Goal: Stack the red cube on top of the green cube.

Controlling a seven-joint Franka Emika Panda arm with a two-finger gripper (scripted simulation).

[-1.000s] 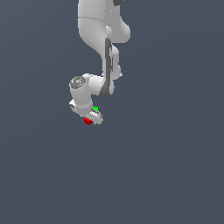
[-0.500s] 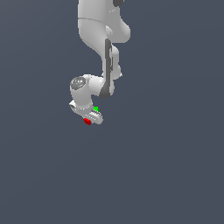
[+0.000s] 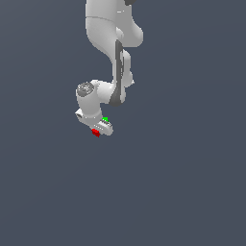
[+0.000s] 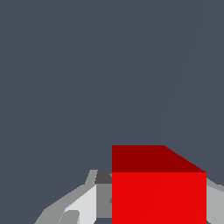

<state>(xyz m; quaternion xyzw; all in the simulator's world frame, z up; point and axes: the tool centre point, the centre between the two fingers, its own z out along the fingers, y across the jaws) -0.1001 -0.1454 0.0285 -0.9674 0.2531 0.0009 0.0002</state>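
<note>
In the exterior view the red cube (image 3: 96, 132) lies on the grey floor at the tip of my white gripper (image 3: 99, 130). The green cube (image 3: 105, 119) sits just beyond the gripper's body, close to the red cube and partly hidden by the gripper. In the wrist view the red cube (image 4: 158, 192) fills the space between my two fingers (image 4: 83, 204), which lie against its two sides. The gripper looks shut on the red cube. The green cube does not show in the wrist view.
The white arm (image 3: 113, 43) reaches down from the top of the exterior view. A plain dark grey floor (image 3: 182, 182) lies all around.
</note>
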